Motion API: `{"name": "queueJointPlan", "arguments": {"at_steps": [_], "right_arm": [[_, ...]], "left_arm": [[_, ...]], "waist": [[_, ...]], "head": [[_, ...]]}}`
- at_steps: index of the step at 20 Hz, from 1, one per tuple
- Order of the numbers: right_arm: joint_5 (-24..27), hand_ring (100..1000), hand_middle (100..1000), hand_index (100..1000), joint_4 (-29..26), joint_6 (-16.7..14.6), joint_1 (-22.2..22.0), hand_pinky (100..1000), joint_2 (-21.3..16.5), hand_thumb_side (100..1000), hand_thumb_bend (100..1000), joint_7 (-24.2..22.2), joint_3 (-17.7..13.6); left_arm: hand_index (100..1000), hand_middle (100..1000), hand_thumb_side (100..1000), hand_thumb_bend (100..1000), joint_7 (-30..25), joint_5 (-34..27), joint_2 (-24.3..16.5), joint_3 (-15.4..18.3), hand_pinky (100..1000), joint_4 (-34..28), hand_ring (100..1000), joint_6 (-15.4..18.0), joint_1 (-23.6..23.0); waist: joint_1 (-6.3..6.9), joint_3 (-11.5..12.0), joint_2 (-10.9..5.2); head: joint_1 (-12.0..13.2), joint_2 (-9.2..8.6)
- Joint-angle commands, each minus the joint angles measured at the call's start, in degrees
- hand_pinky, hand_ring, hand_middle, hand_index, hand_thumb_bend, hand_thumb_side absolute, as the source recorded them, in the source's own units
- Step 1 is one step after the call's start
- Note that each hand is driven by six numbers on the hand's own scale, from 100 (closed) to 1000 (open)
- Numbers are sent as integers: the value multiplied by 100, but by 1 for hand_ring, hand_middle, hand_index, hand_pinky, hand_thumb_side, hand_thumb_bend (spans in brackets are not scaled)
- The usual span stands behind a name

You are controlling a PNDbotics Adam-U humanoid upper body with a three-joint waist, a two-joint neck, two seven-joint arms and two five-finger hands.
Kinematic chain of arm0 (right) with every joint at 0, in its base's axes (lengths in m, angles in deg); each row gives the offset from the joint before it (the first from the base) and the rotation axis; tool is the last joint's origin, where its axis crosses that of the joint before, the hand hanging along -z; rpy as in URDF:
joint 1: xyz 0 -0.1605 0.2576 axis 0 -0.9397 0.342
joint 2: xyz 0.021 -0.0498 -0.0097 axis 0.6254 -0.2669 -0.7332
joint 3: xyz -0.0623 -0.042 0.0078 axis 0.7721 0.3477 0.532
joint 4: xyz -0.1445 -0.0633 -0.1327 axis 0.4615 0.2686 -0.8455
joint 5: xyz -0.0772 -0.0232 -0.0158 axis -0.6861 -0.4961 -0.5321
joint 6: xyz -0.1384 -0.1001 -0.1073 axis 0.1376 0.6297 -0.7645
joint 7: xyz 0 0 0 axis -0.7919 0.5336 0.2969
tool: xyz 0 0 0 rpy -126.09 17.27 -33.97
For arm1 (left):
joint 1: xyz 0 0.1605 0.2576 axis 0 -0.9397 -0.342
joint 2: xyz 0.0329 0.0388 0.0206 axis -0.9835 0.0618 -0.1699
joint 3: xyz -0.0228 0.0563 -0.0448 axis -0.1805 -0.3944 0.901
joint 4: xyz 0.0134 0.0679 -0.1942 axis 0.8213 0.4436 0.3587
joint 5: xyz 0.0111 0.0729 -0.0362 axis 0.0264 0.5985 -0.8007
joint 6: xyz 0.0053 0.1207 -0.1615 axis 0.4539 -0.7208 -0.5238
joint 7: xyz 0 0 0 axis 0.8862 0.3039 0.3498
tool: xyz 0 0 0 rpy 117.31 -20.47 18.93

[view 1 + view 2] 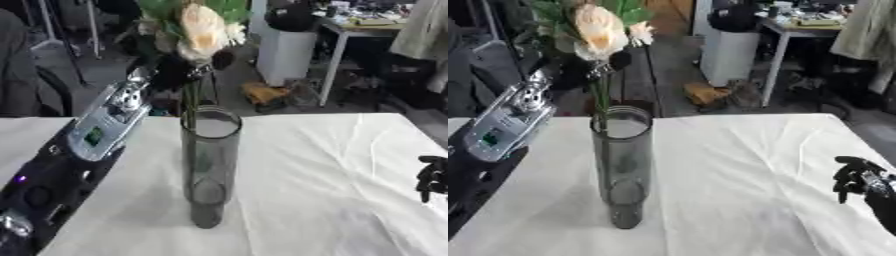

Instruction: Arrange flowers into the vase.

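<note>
A tall smoky grey glass vase [210, 165] stands upright on the white tablecloth near the middle of the table. A bunch of flowers [199, 30], cream and white blooms with green leaves, is held above it, and its stems [191, 102] reach down into the vase's mouth. My left hand [168, 70] is raised at the end of the left arm, its dark fingers curled round the stems just below the blooms. My right hand [857, 180] hangs over the table's right edge with its fingers curled, holding nothing.
The white cloth table [332, 170] spreads to the right of the vase. Behind its far edge are a white bin [284, 52], a desk leg [328, 75] and a small orange object [262, 94] on the floor.
</note>
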Motion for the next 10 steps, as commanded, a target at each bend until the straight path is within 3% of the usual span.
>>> {"name": "queueJointPlan", "arguments": {"at_steps": [1,10], "right_arm": [[-3,474,515,801,-60,-332,67,318,-115,743,100,-301,-51],[2,474,515,801,-58,-334,67,318,-111,743,100,-297,-55]], "left_arm": [[339,100,701,1000,110,-90,-89,89,100,-134,100,13,95],[334,100,700,1000,454,-374,-98,184,100,-386,100,11,53]], "waist": [[-14,4,-57],[-20,2,-56]], "head": [[4,-27],[11,-44]]}}
